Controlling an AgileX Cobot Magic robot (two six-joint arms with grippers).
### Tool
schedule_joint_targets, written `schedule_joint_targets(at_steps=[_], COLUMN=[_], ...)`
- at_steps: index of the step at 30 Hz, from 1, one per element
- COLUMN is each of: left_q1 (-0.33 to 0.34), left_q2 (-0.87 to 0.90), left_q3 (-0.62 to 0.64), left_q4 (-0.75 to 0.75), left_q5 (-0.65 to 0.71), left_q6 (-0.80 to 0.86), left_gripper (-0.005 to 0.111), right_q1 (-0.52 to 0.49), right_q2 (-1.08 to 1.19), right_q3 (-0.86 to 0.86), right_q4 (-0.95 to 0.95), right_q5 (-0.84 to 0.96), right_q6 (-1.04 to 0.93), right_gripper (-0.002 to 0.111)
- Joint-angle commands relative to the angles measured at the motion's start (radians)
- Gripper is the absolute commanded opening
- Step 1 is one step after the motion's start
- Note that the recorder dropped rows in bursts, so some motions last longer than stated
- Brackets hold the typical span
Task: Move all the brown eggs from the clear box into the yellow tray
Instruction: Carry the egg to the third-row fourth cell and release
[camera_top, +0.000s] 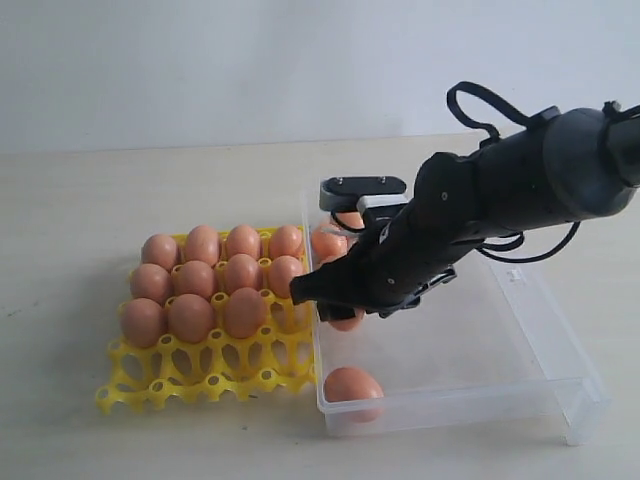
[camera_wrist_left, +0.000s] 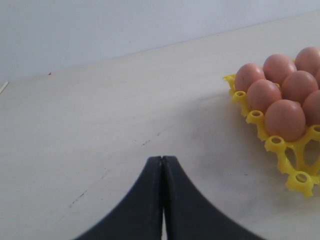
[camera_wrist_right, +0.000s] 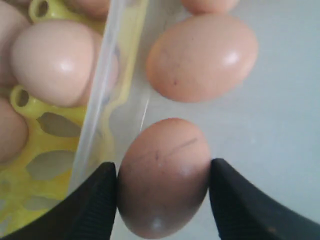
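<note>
My right gripper (camera_top: 330, 305) reaches down into the clear box (camera_top: 500, 350) near the wall next to the tray. In the right wrist view this gripper (camera_wrist_right: 163, 172) is shut on a brown egg (camera_wrist_right: 162, 185), with both pads against the egg's sides. A second egg (camera_wrist_right: 202, 57) lies just beyond it, and the edge of a third shows further on. Another egg (camera_top: 352, 385) rests in the box's near corner. The yellow tray (camera_top: 200, 375) holds several eggs (camera_top: 195, 280) in its far rows. My left gripper (camera_wrist_left: 162, 159) is shut on nothing, above bare table beside the tray (camera_wrist_left: 277, 145).
The box's thin clear wall (camera_wrist_right: 102, 85) runs between the held egg and the tray. The tray's front row of cups (camera_top: 240, 380) has no eggs in it. The right arm's black body (camera_top: 520, 180) stretches over the box from the right. The left arm is outside the exterior view.
</note>
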Motion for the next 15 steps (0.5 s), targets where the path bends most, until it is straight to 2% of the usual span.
schedule_joint_targets(at_steps=[1,6,8,15], left_q1=[-0.001,-0.001,-0.001,-0.001], left_q2=[-0.006,-0.006,-0.006,-0.006], left_q3=[-0.004,-0.004,-0.004,-0.004], left_q4=[-0.001,-0.001,-0.001,-0.001], left_q5=[-0.007,-0.007,-0.007,-0.007], left_q6=[0.000,0.000,0.000,0.000], left_gripper=[0.000,0.000,0.000,0.000], right_q1=[0.023,0.112,0.122,0.122], right_q2=[-0.118,-0.186,-0.155,-0.017], right_q3=[0.064,0.285,0.321,0.330], right_q4=[-0.064,-0.296,-0.348,-0.422], right_q5=[-0.206,-0.756,-0.873,-1.055], right_q6=[-0.010,-0.010,-0.010,-0.035], right_gripper=[0.000,0.000,0.000,0.000])
